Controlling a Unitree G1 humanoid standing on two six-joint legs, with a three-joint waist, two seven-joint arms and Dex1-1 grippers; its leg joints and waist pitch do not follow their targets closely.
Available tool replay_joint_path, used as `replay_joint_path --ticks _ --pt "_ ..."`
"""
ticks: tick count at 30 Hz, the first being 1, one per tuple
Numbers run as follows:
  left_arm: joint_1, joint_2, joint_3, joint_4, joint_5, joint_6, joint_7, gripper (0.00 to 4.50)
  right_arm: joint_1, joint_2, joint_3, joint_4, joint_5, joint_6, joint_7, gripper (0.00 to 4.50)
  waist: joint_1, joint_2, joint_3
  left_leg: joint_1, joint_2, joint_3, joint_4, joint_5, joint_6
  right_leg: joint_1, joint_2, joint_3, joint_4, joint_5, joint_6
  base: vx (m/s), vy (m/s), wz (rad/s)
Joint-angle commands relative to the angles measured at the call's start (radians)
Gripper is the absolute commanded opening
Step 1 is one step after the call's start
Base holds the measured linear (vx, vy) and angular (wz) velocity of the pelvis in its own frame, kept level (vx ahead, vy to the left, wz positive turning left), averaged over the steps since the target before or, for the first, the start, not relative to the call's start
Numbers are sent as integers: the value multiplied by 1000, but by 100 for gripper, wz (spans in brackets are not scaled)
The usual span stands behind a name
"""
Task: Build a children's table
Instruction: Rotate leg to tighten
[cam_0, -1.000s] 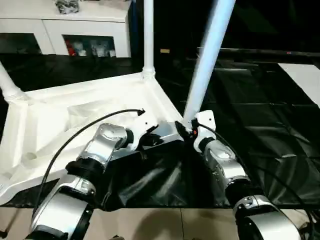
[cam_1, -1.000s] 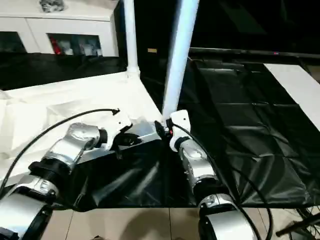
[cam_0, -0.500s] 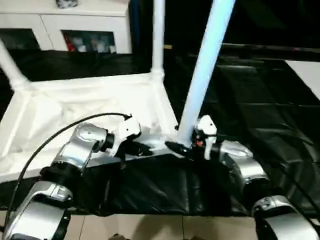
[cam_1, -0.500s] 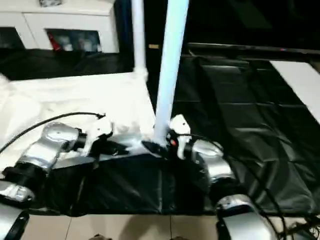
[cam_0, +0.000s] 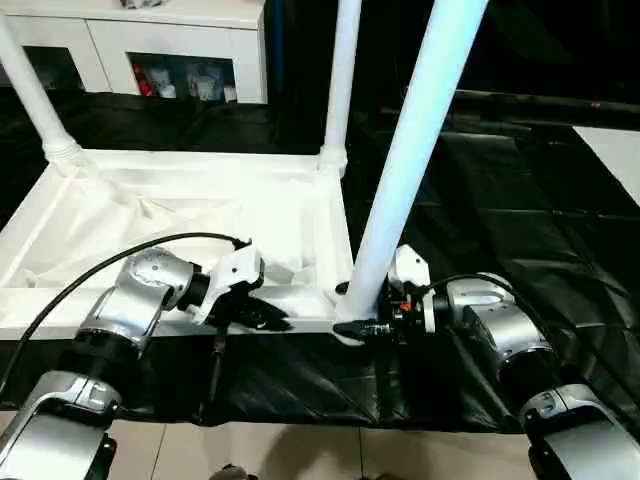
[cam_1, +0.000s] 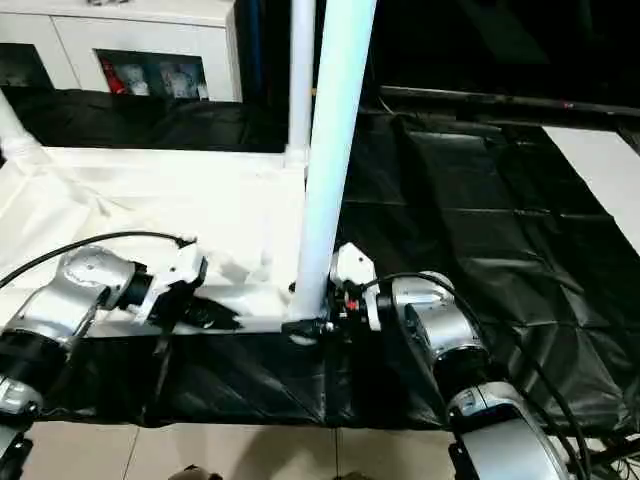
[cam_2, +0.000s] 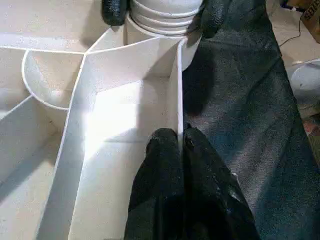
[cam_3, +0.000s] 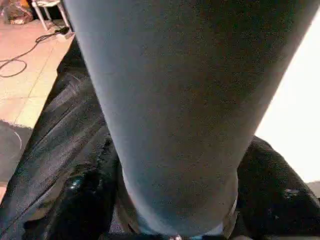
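Observation:
The children's table top (cam_0: 200, 215) lies upside down, white and ribbed, on the black-covered work table. Three white legs stand in its corner sockets: far left (cam_0: 35, 100), far right (cam_0: 343, 70) and near right (cam_0: 415, 170). My right gripper (cam_0: 360, 318) reaches in from the right at the near right leg's flared base, with one black finger (cam_3: 82, 200) on each side of it, pressed against the leg (cam_3: 175, 115). My left gripper (cam_2: 181, 140) is shut on the thin near rim wall (cam_2: 177, 85) of the top, just left of that corner socket.
The black cover (cam_0: 520, 230) stretches to the right and behind the top. A white sheet (cam_0: 615, 150) lies at the far right. A white cabinet (cam_0: 150, 50) stands behind. The work table's front edge runs just below my forearms, with floor beyond it.
The camera has shifted. My right forearm has swung out to the right and now reaches the leg's base from the side. The left gripper keeps its hold on the rim.

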Motion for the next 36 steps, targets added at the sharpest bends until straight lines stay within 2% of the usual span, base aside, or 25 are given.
replay_joint_path --ticks 1,4,6,7,8,9,11,12,13,14,15,16,17,19,20,21,23,26,27,29,31,33,34,35,36 --pt "24 -7 -14 -22 -41 11 -50 0 -13 -13 23 -9 -10 0 26 291 3 -7 -64 12 36 -11 -70 -197 42 47 -55 46 -65 -228 -238 0 0 0" --pt "25 -6 -14 -23 -38 11 -52 0 -12 -11 22 -9 -9 2 28 277 4 -7 -66 12 35 -10 -68 -184 47 49 -54 46 -63 -198 -246 0 0 0" --pt "26 -7 -14 -14 -30 7 -45 0 0 -5 25 -17 -10 13 26 274 3 -2 -66 12 34 -9 -67 -183 49 48 -53 46 -62 -189 -250 0 0 0" --pt "26 -8 -14 -9 -28 4 -42 0 4 -4 26 -20 -9 16 24 272 2 -4 -66 12 34 -9 -67 -186 47 49 -52 46 -63 -187 -251 0 0 0" --pt "25 -15 -10 -4 -27 9 -25 0 16 0 26 -30 -10 19 12 272 2 1 -66 13 34 -9 -67 -188 46 49 -53 46 -62 -187 -252 0 0 0" --pt "25 -17 -9 -3 -27 12 -17 0 21 2 26 -35 -10 19 7 272 1 -2 -66 12 34 -9 -68 -189 44 49 -52 46 -63 -185 -252 0 0 0" --pt "23 -23 -9 1 -18 12 8 0 30 8 21 -44 -9 28 -14 272 2 -1 -66 14 34 -9 -68 -198 39 49 -53 46 -65 -195 -248 0 0 0" --pt "8 -52 -4 24 16 23 117 0 53 41 2 -58 -12 56 -114 272 1 4 -65 13 34 -10 -69 -202 37 49 -52 47 -65 -198 -246 0 0 0" --pt "-4 -75 3 40 29 33 181 0 62 66 -10 -53 -29 51 -201 272 -4 1 -57 20 33 -11 -75 -263 16 41 -54 48 -79 -290 -229 0 0 0" --pt "-11 -91 8 50 36 40 221 0 66 82 -17 -48 -41 45 -258 272 -5 0 -55 24 31 -12 -75 -286 4 38 -55 48 -85 -338 -216 0 0 0" --pt "-20 -119 14 51 40 67 273 0 69 113 -30 -37 -50 41 -339 272 -6 -3 -52 31 29 -18 -76 -333 -13 36 -61 47 -97 -446 -187 0 0 0" --pt "-25 -138 18 47 41 89 306 0 71 135 -38 -29 -54 39 -392 271 -10 -2 -51 30 31 -21 -78 -345 -21 35 -61 47 -98 -478 -176 -51 4 -1" --pt "-26 -156 17 41 44 102 330 0 69 156 -47 -17 -59 43 -452 270 -12 -1 -50 32 30 -26 -81 -370 -28 34 -63 44 -107 -538 -150 -51 4 -1" --pt "-33 -201 15 42 55 123 394 0 59 211 -72 8 -59 57 -580 270 -23 -2 -48 33 29 -33 -84 -401 -37 31 -64 39 -116 -600 -117 0 0 0" --pt "-39 -242 7 43 66 136 443 0 45 260 -94 35 -63 71 -707 270 -25 -7 -48 31 28 -34 -84 -403 -37 32 -64 38 -118 -611 -109 0 0 0" --pt "-39 -242 7 43 66 136 443 0 45 260 -94 35 -63 71 -707 270 -30 -4 -47 35 27 -36 -84 -416 -40 27 -65 37 -121 -628 -102 0 0 0" --pt "-43 -285 3 44 74 148 492 0 29 308 -108 53 -64 72 -803 270 -40 -4 -47 35 25 -39 -84 -441 -38 26 -65 32 -128 -651 -91 0 0 0" --pt "-43 -322 -3 39 77 153 522 0 19 353 -103 40 -80 48 -851 270 -43 -1 -50 32 24 -40 -87 -442 -26 30 -64 31 -133 -631 -83 0 0 0" --pt "-41 -322 -8 35 75 151 505 0 20 354 -103 30 -76 36 -830 305 -42 0 -49 32 24 -39 -88 -445 -20 28 -63 33 -133 -616 -85 0 0 0" --pt "-42 -319 -9 33 76 150 505 0 21 355 -106 23 -73 33 -820 339 -43 0 -50 33 25 -38 -89 -449 -18 26 -62 35 -131 -596 -92 0 0 0" --pt "-36 -287 -12 19 76 134 456 0 28 325 -119 -5 -43 45 -738 342 -41 -2 -51 31 25 -36 -89 -443 -8 27 -62 39 -129 -564 -106 0 0 0" --pt "-28 -259 -10 8 70 114 412 0 29 281 -113 -8 -39 40 -668 373 -40 -3 -52 27 26 -35 -90 -425 0 30 -62 41 -125 -533 -117 0 0 0" --pt "-23 -242 -11 1 65 97 383 0 29 256 -111 -9 -36 40 -628 383 -35 -3 -57 23 28 -31 -88 -385 12 35 -63 45 -118 -465 -138 0 0 0" --pt "-17 -226 -11 -8 60 82 355 0 25 232 -108 -4 -34 39 -593 387 -35 -7 -59 21 29 -28 -87 -367 17 36 -62 47 -114 -433 -147 0 0 0" --pt "-11 -211 -11 -15 58 69 330 0 19 211 -106 4 -33 37 -562 387 -32 -8 -58 19 29 -26 -86 -342 27 38 -62 48 -109 -395 -165 0 0 0"
